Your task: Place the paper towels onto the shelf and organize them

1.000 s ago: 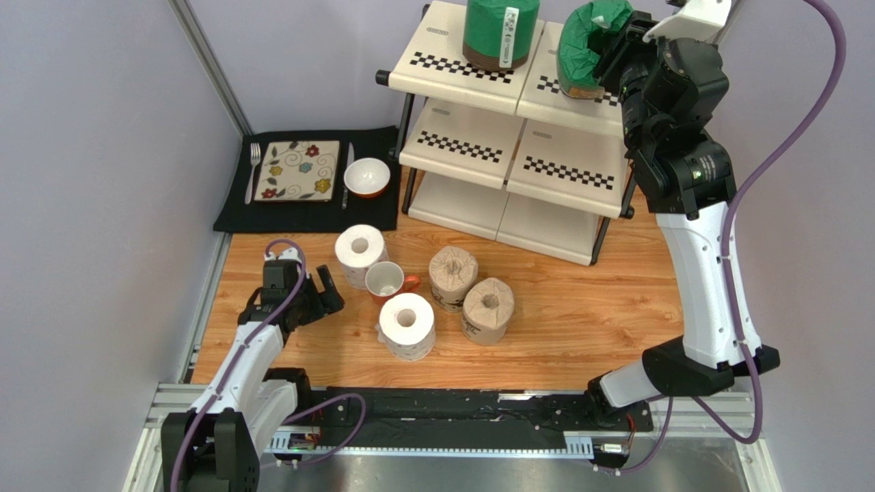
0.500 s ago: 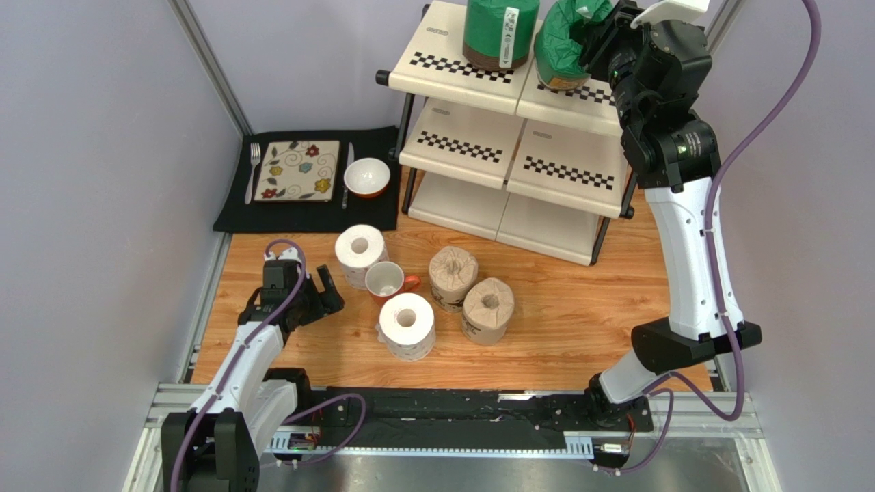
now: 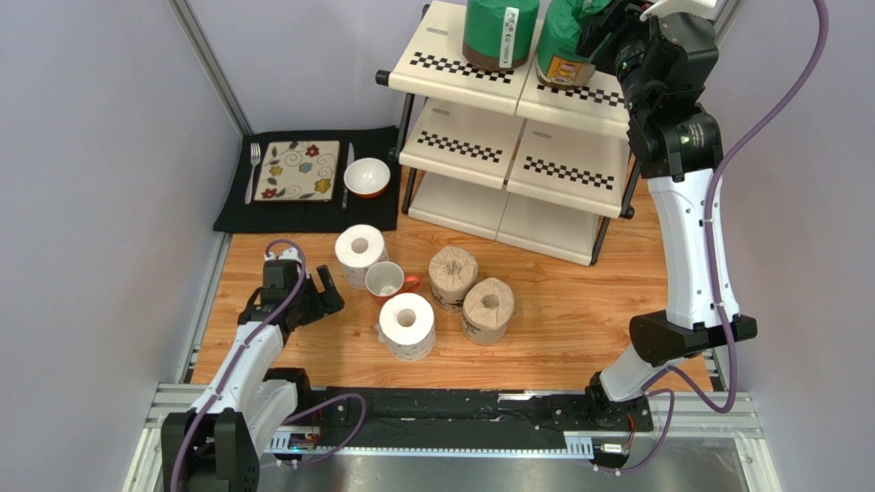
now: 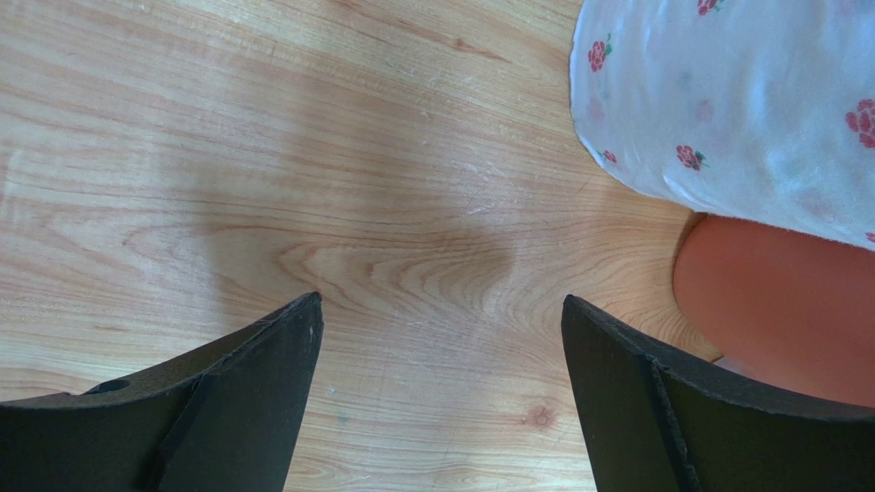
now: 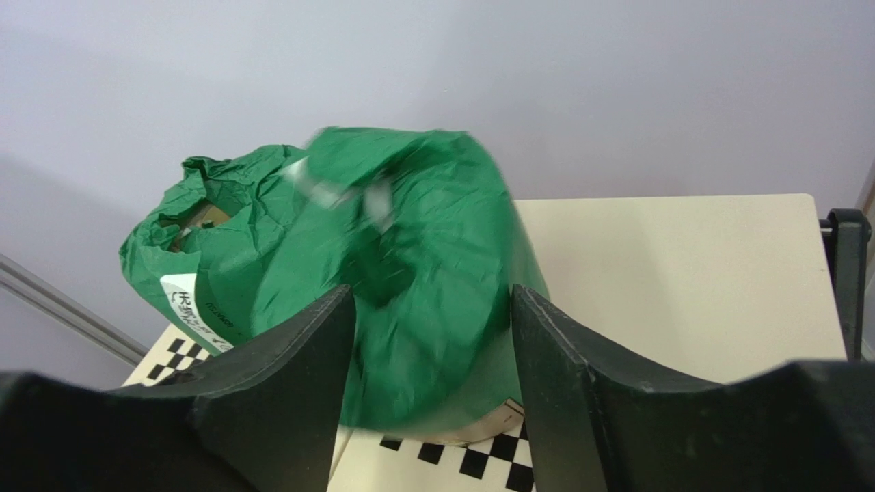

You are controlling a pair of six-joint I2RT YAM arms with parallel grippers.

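Green crinkled wrapping fills the gap between the fingers of the right claw (image 5: 431, 302), up at the top tier of the shelf (image 3: 452, 64). That green roll (image 3: 563, 46) stands on the right-hand panel, just beside the other green roll (image 3: 500, 31) on the left-hand panel; whether the two touch I cannot tell. The fingers flank the roll's lower half, partly spread, but I cannot tell whether they grip it or have let go, since the wrapper is smeared in the wrist view. The left claw (image 4: 442, 308) hangs wide open and empty over the bare counter (image 3: 585, 308), near a white roll (image 3: 360, 249) and the mug (image 3: 386, 278). Another white roll (image 3: 407, 323), a tan roll (image 3: 453, 275) and a second tan roll (image 3: 488, 308) wait on the counter, not yet shelved. The danger, to my eye, is in the pull-back: the panel slants, so a roll left off balance could slide or tip toward the front edge. A finger catching the loose wrapper would drag the roll along with it. A sideways swing could also knock the neighbouring roll.
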